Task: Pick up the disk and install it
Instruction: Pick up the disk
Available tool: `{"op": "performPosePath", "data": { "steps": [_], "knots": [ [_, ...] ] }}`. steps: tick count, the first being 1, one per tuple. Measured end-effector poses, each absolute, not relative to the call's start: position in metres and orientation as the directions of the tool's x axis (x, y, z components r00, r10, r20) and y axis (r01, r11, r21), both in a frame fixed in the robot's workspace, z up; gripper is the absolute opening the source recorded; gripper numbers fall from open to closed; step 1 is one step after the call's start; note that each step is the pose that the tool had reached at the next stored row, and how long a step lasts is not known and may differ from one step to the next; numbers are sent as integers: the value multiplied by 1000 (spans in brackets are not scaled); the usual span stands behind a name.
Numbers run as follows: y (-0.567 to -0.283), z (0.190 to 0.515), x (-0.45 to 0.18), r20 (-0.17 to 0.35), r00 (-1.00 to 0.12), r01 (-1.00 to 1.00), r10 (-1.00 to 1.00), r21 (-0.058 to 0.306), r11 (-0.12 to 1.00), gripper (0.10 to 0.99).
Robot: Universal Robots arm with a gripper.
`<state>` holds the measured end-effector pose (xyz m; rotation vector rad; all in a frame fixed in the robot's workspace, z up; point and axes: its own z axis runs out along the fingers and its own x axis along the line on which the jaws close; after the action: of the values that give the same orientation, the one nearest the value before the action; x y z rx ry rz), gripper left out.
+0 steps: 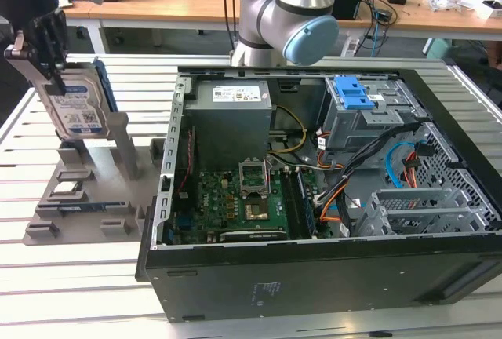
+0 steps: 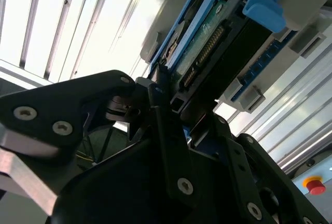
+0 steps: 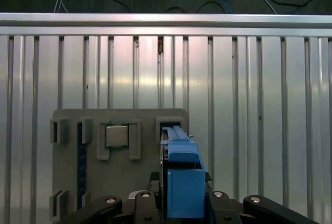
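Observation:
The disk (image 1: 78, 107), a silver drive with a white-and-blue label in a blue frame, stands on edge over the grey parts holder (image 1: 86, 198) at the exterior view's left. My black gripper (image 1: 49, 56) is on its upper end, shut on it. In the second wrist view the black fingers (image 2: 161, 105) press on both sides of the disk (image 2: 207, 42), whose connector edge faces the camera. In the first wrist view the disk's blue frame (image 3: 181, 167) sits between the gripper's jaws above the holder (image 3: 129, 182). Whether the disk's lower edge still rests in the holder's slot is unclear.
The open computer case (image 1: 314, 276) lies at the exterior view's right, with a grey power-supply box (image 1: 233, 103), a blue latch (image 1: 357, 96) on a grey bay and a metal cage (image 1: 416, 209). The holder also carries a processor chip (image 3: 117, 136) and a memory stick (image 3: 79, 162).

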<state>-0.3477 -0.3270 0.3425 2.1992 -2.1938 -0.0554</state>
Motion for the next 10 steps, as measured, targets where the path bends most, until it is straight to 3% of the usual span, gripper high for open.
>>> {"op": "performPosePath", "data": {
  "steps": [10],
  "knots": [
    [-327, 355, -347, -1, 2, -999, -1000, 50, -2, 365]
  ]
}}
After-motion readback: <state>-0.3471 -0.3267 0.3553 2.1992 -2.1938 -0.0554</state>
